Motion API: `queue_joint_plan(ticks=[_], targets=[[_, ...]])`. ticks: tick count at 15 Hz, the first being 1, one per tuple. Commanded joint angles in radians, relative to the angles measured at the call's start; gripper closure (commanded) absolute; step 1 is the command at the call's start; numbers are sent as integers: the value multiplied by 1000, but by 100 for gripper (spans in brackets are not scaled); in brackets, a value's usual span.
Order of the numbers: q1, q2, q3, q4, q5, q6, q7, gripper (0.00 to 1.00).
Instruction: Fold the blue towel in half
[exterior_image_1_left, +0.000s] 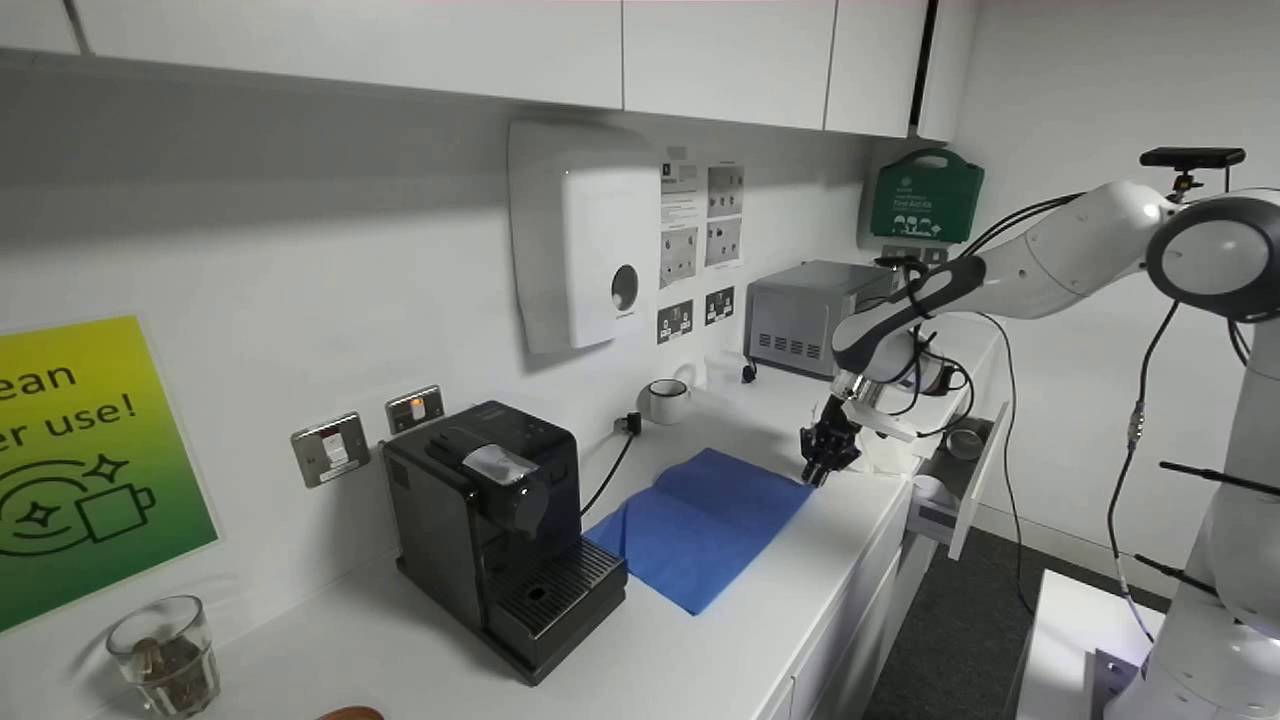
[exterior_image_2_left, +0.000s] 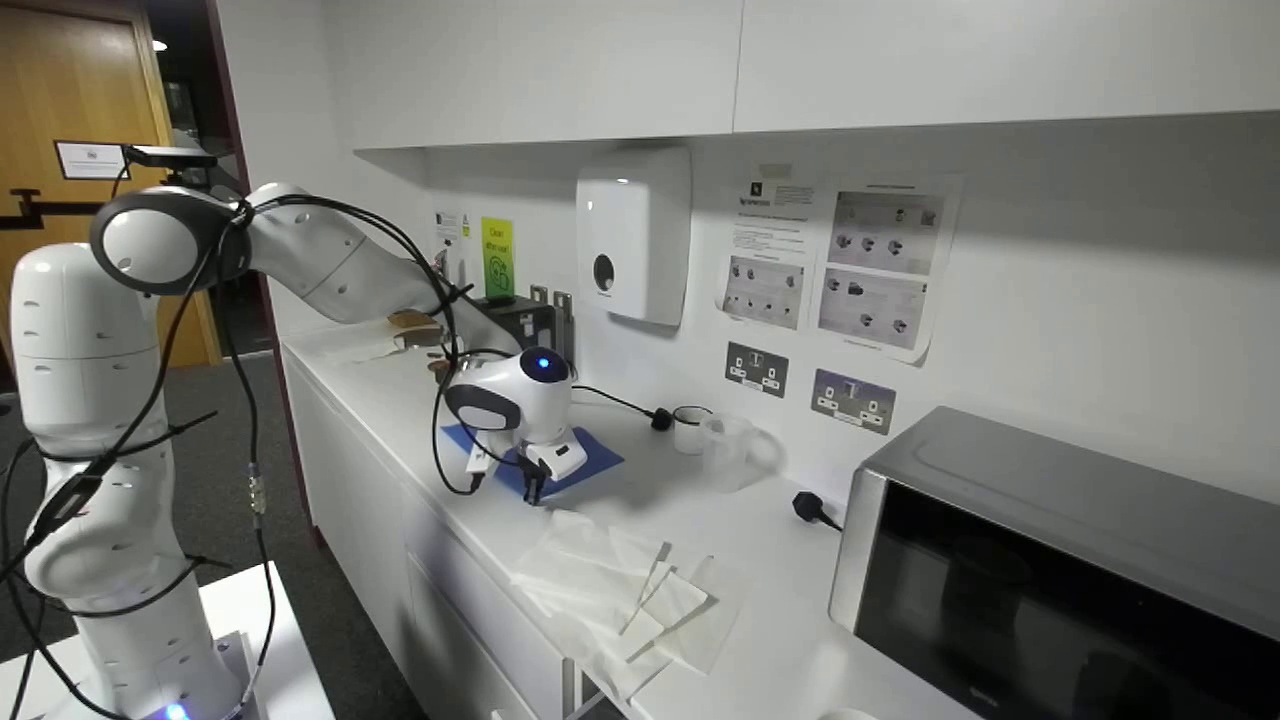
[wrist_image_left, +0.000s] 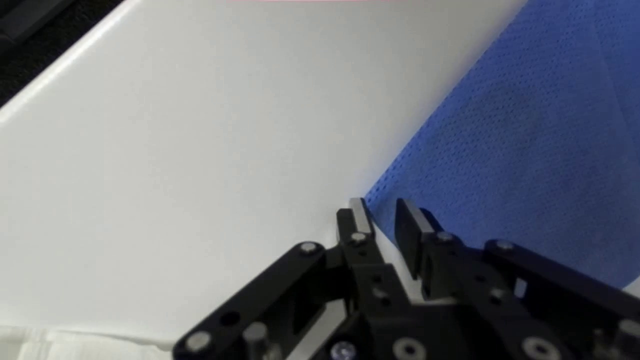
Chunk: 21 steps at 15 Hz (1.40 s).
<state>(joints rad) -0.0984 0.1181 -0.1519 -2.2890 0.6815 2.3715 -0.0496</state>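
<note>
a robot hand (wrist_image_left: 381, 207), fingers (wrist_image_left: 360, 217) slightly spread, at a corner of a blue towel (wrist_image_left: 525, 150) on a white surface (wrist_image_left: 200, 150).

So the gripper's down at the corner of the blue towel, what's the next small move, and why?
I'd probably close the gripper gently: in the wrist view its fingers stand apart, with the corner of the blue towel showing between them. Whether they touch the cloth is unclear. It lies spread on the counter.
</note>
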Motion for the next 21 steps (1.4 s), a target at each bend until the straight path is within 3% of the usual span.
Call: queue_joint_plan(ticks=[1, 10, 21], targets=[[-18, 11, 14, 10, -17, 8, 7, 100], [-21, -6, 13, -6, -9, 15, -2, 100], [-46, -181, -6, -146, -6, 126, -16, 100]])
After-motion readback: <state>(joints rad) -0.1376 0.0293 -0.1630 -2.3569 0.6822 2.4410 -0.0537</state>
